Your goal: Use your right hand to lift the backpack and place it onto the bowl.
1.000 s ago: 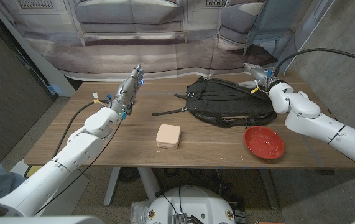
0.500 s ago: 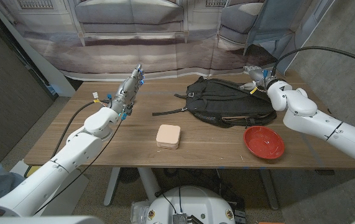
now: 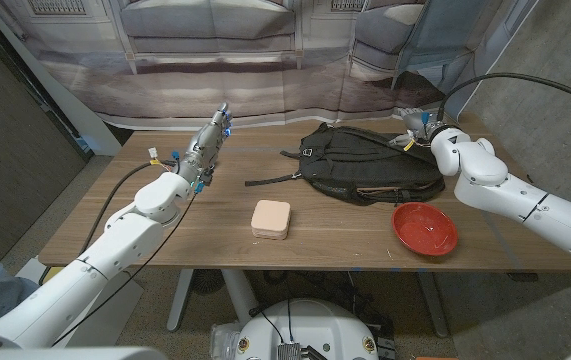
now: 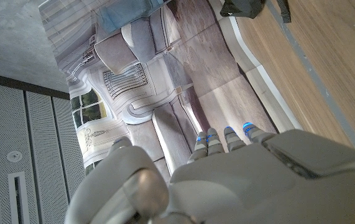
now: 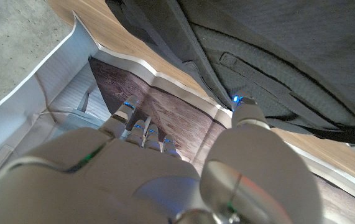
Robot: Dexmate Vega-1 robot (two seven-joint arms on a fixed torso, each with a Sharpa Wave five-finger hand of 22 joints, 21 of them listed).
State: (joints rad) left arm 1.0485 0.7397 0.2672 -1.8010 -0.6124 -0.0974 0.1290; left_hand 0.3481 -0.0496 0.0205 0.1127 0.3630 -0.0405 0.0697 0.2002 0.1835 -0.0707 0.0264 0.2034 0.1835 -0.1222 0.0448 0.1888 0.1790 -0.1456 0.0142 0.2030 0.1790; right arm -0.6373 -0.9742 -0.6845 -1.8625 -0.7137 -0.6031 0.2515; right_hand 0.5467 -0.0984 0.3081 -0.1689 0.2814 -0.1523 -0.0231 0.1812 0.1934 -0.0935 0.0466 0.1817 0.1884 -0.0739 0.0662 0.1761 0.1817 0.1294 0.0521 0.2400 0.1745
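At far right: right hand, unclenched, empty, beside backpack. Step: reaching. Next: grip, lift onto bowl.

The wooden surface carries three things. A black backpack lies on its side toward the far right, with one strap trailing flat across the wood to the left. A red bowl sits upright near the front right edge, just beside the backpack's near side. A small tan rounded-square case lies near the middle front, apart from both the bowl and the backpack, a little in front of the strap's end.
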